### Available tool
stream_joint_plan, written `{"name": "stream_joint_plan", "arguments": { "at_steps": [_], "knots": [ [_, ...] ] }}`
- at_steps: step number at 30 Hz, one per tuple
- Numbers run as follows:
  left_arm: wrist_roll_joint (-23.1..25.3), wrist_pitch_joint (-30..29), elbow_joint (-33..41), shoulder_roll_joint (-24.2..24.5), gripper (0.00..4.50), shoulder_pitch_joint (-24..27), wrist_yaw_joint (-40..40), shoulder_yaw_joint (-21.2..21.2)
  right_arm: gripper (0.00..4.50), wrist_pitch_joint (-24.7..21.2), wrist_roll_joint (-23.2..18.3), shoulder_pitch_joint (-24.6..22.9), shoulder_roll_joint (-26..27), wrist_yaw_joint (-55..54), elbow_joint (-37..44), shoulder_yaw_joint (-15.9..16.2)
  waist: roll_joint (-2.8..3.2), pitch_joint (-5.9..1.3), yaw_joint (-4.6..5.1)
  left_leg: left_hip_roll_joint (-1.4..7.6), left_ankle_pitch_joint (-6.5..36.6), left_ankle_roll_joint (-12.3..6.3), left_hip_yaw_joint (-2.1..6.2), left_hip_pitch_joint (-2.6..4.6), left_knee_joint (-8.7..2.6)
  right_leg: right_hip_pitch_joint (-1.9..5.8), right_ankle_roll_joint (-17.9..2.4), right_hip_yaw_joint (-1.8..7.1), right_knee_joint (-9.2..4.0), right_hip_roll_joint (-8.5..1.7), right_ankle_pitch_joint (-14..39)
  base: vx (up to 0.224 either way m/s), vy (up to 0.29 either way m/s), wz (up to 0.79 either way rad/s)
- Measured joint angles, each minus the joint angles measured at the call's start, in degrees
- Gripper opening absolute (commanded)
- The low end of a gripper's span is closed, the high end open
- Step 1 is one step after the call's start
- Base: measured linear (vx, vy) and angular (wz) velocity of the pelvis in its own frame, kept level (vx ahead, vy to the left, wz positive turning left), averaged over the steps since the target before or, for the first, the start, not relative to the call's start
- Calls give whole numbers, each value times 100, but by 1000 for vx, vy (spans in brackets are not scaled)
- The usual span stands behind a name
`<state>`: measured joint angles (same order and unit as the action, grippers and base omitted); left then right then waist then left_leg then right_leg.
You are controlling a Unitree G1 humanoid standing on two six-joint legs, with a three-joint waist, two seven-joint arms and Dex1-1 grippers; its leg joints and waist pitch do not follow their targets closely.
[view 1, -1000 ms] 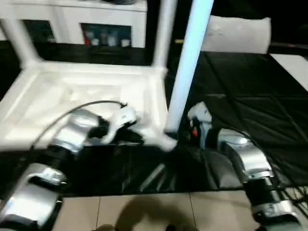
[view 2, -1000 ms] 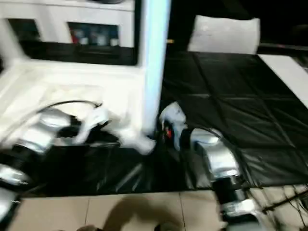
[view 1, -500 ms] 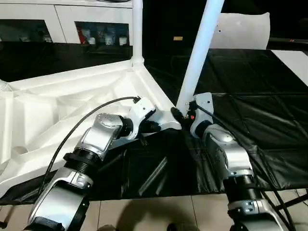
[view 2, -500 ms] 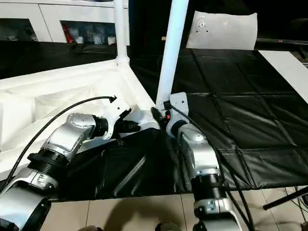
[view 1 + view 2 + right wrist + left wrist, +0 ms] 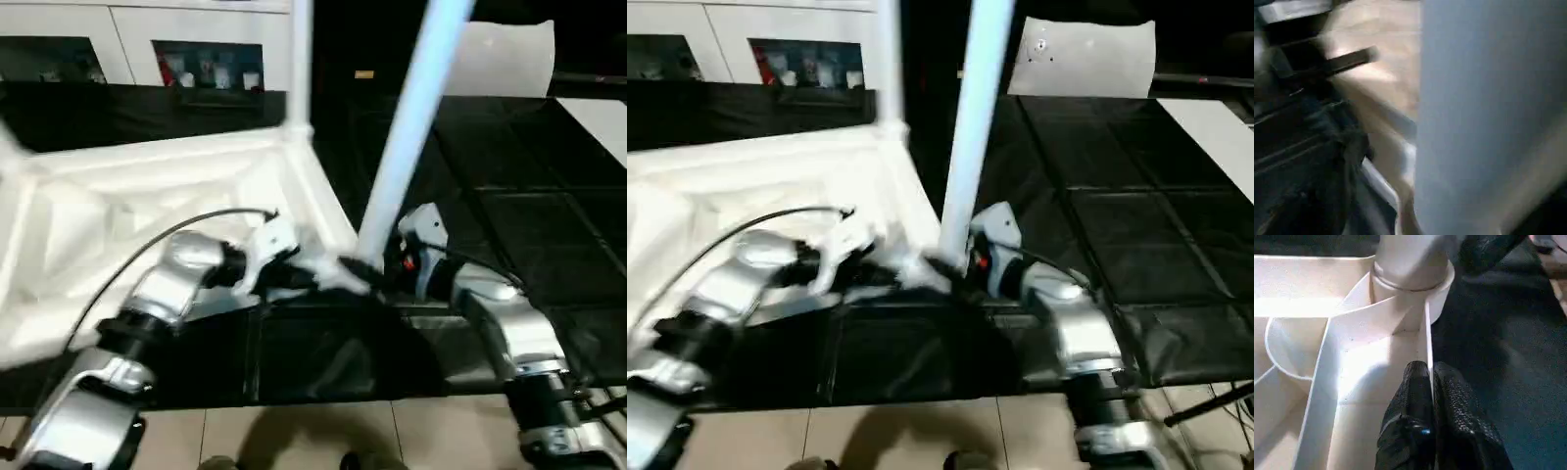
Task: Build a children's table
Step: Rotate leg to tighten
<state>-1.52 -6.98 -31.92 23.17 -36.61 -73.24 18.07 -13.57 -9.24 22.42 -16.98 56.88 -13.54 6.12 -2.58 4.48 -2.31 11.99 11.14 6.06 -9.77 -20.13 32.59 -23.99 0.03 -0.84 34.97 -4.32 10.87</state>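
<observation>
Left tool (image 5: pixel 1429 382) pinches a rib of the white upturned tabletop (image 5: pixel 127 211) beside a socketed leg (image 5: pixel 411 122); right tool's state unclear

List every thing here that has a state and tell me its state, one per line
White plastic ribbed tabletop: upside down, ribs facing up.
Near white tube leg: standing in the near corner socket, leaning slightly.
Far white tube leg: upright in its corner.
Left gripper: shut on the tabletop's thin edge wall.
Right gripper: at the near leg's base, grip unclear.
</observation>
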Motion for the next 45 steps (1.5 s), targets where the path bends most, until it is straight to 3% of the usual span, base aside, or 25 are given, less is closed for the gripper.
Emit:
{"name": "stream_joint_plan", "arguments": {
  "at_steps": [5,12,19,31,37,42,45],
  "knots": [
    [-47,436,-218,201,0,-44,-674,92,443,85,-133,30,-377,891,-64,134,-19,8,-19,-2,1,-2,0,-9,24,7,-8,7,-1,-17,-5,0,0,0],
    [-7,920,-482,456,0,-255,-1421,332,374,125,-238,260,-833,2031,-229,480,-27,12,-97,0,-10,-20,1,-9,27,4,-9,-2,8,-8,-5,0,0,0],
    [-69,1319,-711,619,0,-492,-1708,660,308,279,-236,438,-922,2623,-466,775,-42,17,-129,3,-17,-32,0,-15,40,2,-10,-1,14,-10,-6,0,0,0],
    [-231,1597,-947,682,0,-628,-1719,904,206,437,-244,563,-831,2731,-707,786,-53,15,-142,2,-17,-32,1,-12,42,3,-10,-4,22,-10,-6,0,0,0],
    [-224,1609,-1006,690,0,-641,-1752,861,194,423,-248,534,-767,2695,-701,772,-52,15,-138,2,-17,-31,1,-9,50,4,-11,-4,30,-9,-7,0,0,0],
    [-194,1258,-951,603,0,-576,-1568,674,191,156,-422,161,-571,2181,-449,514,-51,14,-132,2,0,-1,0,2,51,10,-18,-3,33,-7,-11,0,0,0],
    [-157,664,-683,563,0,-402,-929,440,191,-18,-385,-140,-265,1299,-247,241,-46,12,-102,1,-7,11,1,9,51,38,-32,1,32,-7,-21,0,0,0]
  ]
}}
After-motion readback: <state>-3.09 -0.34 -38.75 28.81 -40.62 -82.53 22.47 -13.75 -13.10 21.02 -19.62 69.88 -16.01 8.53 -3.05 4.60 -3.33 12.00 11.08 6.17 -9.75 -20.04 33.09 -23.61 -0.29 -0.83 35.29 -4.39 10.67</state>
